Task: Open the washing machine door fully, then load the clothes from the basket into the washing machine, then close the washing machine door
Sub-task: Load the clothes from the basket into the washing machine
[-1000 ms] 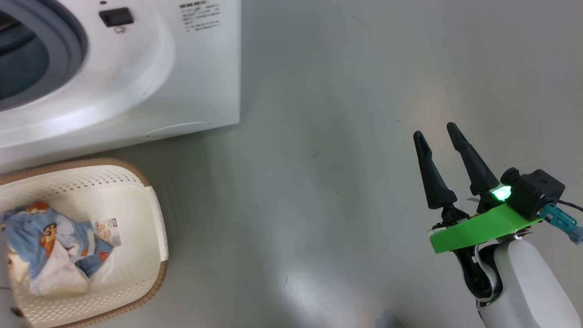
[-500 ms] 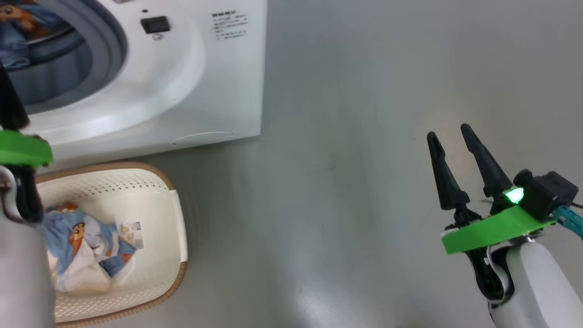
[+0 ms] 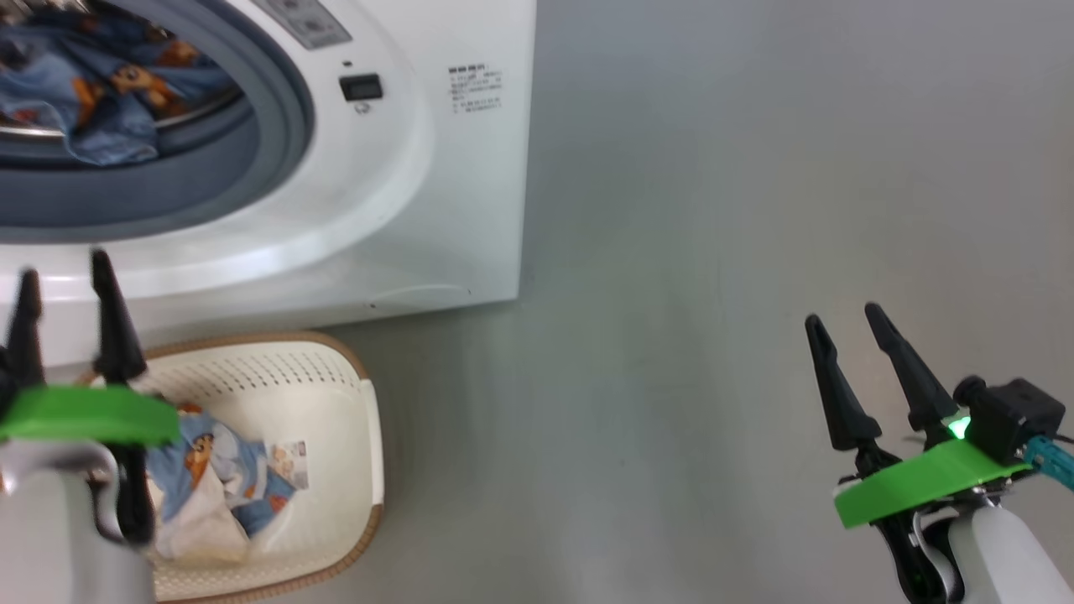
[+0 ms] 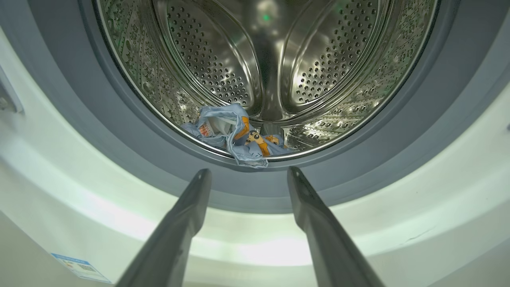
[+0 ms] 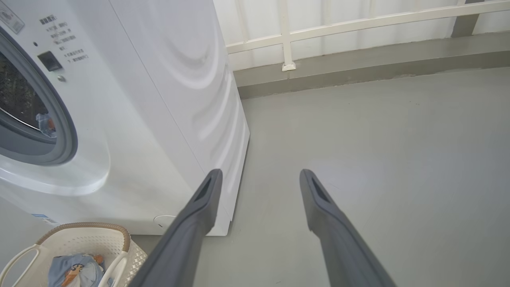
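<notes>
Head view: the left gripper [image 3: 65, 264], dark fingers apart and empty, hangs by the small cream perforated basket [image 3: 369, 436] holding light blue bear-print clothes [image 3: 214, 470], before the big white front-loading washing machine [image 3: 470, 210]; the right gripper [image 3: 842, 313], spread and empty, is over grey floor [image 3: 713, 252]. Left wrist: another bear-print garment [image 4: 239, 135] lies at the perforated steel drum [image 4: 318, 59], on its front lip. Right wrist: the basket shows lower left.

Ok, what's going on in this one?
A two-armed robot is loading laundry. The washing machine stands open, with one blue bear-print garment lying at the front of the drum. More clothes lie in the basket in front of it. The left tool hovers open and empty facing the drum; the right tool is open over the floor.
</notes>
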Motion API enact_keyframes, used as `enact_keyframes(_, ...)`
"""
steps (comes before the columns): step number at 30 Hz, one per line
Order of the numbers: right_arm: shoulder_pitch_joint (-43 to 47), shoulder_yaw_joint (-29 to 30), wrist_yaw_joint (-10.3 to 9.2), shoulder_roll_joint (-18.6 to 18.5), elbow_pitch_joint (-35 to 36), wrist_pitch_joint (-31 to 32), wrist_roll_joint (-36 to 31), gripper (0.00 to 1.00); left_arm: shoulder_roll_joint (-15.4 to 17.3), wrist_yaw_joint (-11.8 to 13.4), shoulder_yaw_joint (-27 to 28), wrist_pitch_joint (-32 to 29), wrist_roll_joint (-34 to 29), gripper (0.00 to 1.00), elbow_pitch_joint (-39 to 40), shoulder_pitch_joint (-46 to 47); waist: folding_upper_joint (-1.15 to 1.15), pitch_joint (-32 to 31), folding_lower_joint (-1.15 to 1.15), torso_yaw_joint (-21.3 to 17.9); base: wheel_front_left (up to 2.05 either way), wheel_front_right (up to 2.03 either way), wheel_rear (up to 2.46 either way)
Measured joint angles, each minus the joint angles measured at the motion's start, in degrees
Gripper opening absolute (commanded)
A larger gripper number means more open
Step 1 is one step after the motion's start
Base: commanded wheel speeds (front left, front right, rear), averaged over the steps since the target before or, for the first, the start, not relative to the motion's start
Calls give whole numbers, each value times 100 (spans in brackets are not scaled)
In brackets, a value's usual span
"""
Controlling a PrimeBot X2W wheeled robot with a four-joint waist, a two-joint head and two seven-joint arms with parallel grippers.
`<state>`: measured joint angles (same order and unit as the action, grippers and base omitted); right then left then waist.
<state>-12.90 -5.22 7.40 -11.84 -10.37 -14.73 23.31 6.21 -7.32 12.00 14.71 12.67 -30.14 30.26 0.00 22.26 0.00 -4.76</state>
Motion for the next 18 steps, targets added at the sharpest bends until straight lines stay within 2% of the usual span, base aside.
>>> enact_keyframes(11, 627, 51, 0, -156, -85, 0, 49, 100, -82, 0, -266, 0, 2, 100, 534, -1270, 0, -790, 0, 188, 0, 0, 0)
enact_keyframes(18, 965, 62, 0, -255, -94, 1, 66, 100, -83, 0, -219, 0, 4, 100, 825, -1970, 0, -1208, 0, 312, 0, 0, 0)
